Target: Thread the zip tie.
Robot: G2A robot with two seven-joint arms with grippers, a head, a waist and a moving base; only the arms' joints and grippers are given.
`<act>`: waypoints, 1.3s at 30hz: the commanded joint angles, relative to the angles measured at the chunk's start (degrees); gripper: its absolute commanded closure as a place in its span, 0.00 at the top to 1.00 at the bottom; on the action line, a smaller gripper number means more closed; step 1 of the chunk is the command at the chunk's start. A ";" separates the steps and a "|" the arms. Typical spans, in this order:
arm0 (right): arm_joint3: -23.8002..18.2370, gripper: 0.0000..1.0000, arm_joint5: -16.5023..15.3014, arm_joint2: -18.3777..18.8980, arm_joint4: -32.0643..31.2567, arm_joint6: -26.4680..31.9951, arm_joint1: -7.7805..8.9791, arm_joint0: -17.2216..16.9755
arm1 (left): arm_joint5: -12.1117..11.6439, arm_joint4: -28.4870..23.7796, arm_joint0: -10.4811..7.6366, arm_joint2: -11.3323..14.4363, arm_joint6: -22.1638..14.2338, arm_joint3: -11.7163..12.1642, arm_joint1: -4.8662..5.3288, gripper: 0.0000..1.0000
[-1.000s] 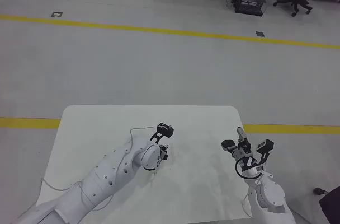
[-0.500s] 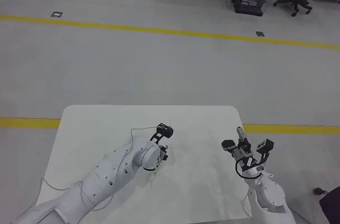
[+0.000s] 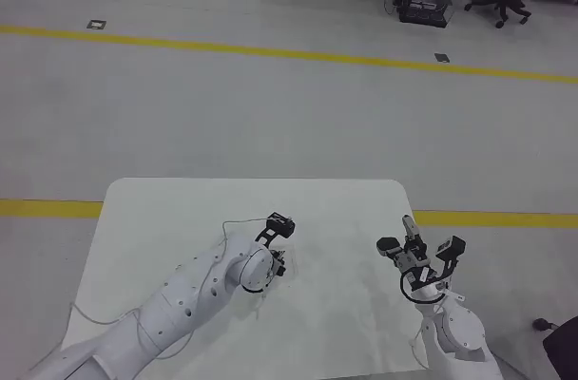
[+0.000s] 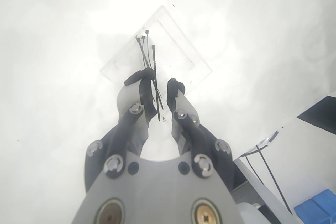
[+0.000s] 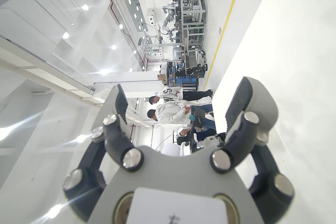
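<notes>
Several black zip ties (image 4: pixel 147 51) lie in a bundle on a flat white square tray (image 4: pixel 189 44) on the white table (image 3: pixel 175 218). My left gripper (image 4: pixel 160 79) hangs just over the tray's near corner, open. The ties' tails run between its fingers, and one black fingertip (image 4: pixel 145 75) touches the bundle. In the top view this gripper (image 3: pixel 278 258) is near the table's middle. My right gripper (image 3: pixel 420 249) is held up near the table's right edge, away from the ties. It is open (image 5: pixel 178 101) with nothing between its pads and points out into the room.
Off to one side in the left wrist view are a white ledge with thin black lines (image 4: pixel 265 164) and blue blocks (image 4: pixel 320 205). The table (image 4: pixel 52 78) around the tray is plain white and smooth. Its right edge (image 3: pixel 410 204) runs past the right gripper.
My left wrist has shifted slightly toward the table's near side. The right arm has not moved.
</notes>
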 commanded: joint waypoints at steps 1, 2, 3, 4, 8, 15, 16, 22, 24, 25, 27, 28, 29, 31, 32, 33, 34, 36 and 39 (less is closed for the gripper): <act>0.00 1.00 0.00 0.00 0.00 0.01 0.00 0.00 | 0.04 -0.23 -0.12 0.10 0.15 0.19 -0.06 0.13; 0.00 1.00 0.00 0.00 0.00 0.01 0.00 0.00 | 0.06 -0.26 -0.17 0.16 0.20 0.25 -0.08 0.13; 0.00 1.00 0.00 0.00 0.00 0.01 0.00 0.00 | 0.12 -0.29 -0.23 0.29 0.23 0.27 -0.12 0.13; 0.00 1.00 0.00 0.00 0.00 0.01 0.00 0.00 | 0.16 -0.28 -0.30 0.40 0.25 0.29 -0.16 0.13; 0.00 1.00 0.00 0.00 0.00 0.01 0.00 0.00 | 0.34 -0.53 -0.64 0.87 0.84 0.51 -0.40 0.15; 0.00 1.00 0.00 0.00 0.00 0.01 0.00 0.00 | 0.43 0.14 -1.77 2.98 2.00 3.45 -1.25 0.21; 0.00 1.00 0.00 0.00 0.00 0.01 0.00 0.00 | 0.43 0.06 -1.92 3.22 2.33 3.91 -1.39 0.21; 0.00 1.00 0.00 0.00 0.00 0.01 0.00 0.00 | 0.65 -0.47 -2.92 4.20 3.86 5.58 -2.20 0.20; 0.00 1.00 0.00 0.00 0.00 0.01 0.00 0.00 | 0.54 -0.40 -3.08 4.36 4.09 5.95 -2.31 0.20; 0.00 1.00 0.00 0.00 0.00 0.01 0.00 0.00 | 0.51 0.02 -3.20 4.57 4.06 6.24 -2.34 0.20; 0.00 1.00 0.00 0.00 0.00 0.01 0.00 0.00 | 0.68 1.02 -3.35 5.25 4.09 6.75 -2.49 0.20; 0.00 1.00 0.00 0.00 0.00 0.01 0.00 0.00 | 0.77 1.58 -3.43 5.59 4.18 7.00 -2.57 0.21; 0.00 1.00 0.00 0.00 0.00 0.01 0.00 0.00 | 0.79 2.25 -3.51 6.04 4.20 7.24 -2.66 0.21; 0.00 1.00 0.00 0.00 0.00 0.01 0.00 0.00 | 0.93 2.84 -3.51 6.69 4.52 7.75 -2.90 0.21; 0.00 1.00 0.00 0.00 0.00 0.01 0.00 0.00 | 0.96 3.51 -3.62 7.09 4.57 8.09 -2.99 0.21; 0.00 1.00 0.00 0.00 0.00 0.01 0.00 0.00 | 1.09 3.94 -3.67 7.42 4.67 8.31 -3.11 0.21; 0.00 1.00 0.00 0.00 0.00 0.01 0.00 0.00 | 1.19 3.77 -3.60 7.57 4.93 8.52 -3.26 0.20; 0.00 1.00 0.00 0.00 0.00 0.01 0.00 0.00 | 1.20 3.78 -3.66 7.76 5.22 9.05 -3.44 0.16; 0.00 1.00 0.00 0.00 0.00 0.01 0.00 0.00 | 1.48 3.85 -3.79 7.94 5.51 9.63 -3.70 0.00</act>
